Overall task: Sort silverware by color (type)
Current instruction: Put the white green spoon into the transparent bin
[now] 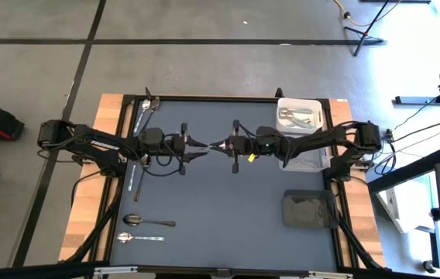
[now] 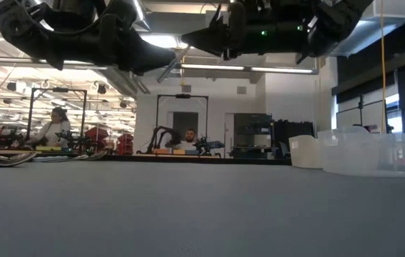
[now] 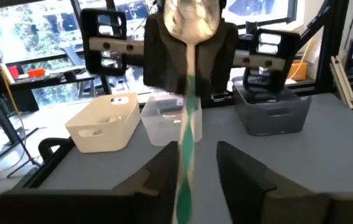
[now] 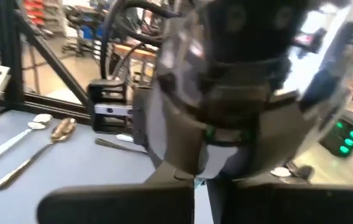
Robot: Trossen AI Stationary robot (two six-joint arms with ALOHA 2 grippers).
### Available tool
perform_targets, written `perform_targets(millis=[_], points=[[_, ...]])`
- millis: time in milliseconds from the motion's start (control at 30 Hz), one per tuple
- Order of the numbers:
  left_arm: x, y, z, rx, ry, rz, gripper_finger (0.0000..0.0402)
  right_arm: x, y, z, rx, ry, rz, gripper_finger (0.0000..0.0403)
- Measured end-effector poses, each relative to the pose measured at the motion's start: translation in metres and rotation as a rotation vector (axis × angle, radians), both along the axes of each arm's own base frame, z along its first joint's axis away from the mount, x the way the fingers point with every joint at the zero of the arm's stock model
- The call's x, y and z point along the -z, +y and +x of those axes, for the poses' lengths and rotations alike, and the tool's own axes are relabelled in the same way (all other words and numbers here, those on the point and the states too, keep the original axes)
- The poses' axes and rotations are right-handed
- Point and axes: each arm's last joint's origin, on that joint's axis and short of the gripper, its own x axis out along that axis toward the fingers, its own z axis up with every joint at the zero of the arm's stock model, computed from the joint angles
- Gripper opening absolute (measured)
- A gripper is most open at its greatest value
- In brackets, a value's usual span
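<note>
Silver and slim, a shiny metal spoon (image 3: 189, 93) hangs mid-air over the table's middle in a handover: the right gripper (image 1: 218, 145) is clamped on its bowl end, the left gripper (image 1: 201, 146) parting, so next it probably goes to a bin.

Top cam straight down, low cam table-level; wrists close-up.

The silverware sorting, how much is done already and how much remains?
Done: some pieces lie in the white bin. In hand: a spoon passes mid-air from the left gripper, its fingers parted, to the shut right gripper. Left: two spoons at the front left and more utensils at the back left.
</note>
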Motion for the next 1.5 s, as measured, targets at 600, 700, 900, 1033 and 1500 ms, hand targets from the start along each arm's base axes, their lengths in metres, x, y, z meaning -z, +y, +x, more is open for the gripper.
perform_targets(millis=[600,700,900,1033,1500], points=[[0.010,0.007,-0.020,-0.307,0.291,0.128,0.0148,-0.035,-0.011,-0.060,0.477,0.431,-0.053,0.0002],[0.010,0.007,-0.020,-0.307,0.290,0.128,0.0148,-0.042,-0.012,-0.075,0.547,0.517,-0.063,0.0001],[0.010,0.007,-0.020,-0.307,0.292,0.142,0.0148,-0.075,-0.009,-0.100,0.602,0.672,0.016,0.0001],[0.011,0.007,-0.021,-0.309,0.298,0.114,0.0148,-0.092,-0.005,-0.116,0.627,0.785,0.109,0.0001],[0.015,0.007,-0.022,-0.310,0.340,0.093,0.0147,-0.057,0.017,-0.163,0.827,1.237,0.340,0.0001]])
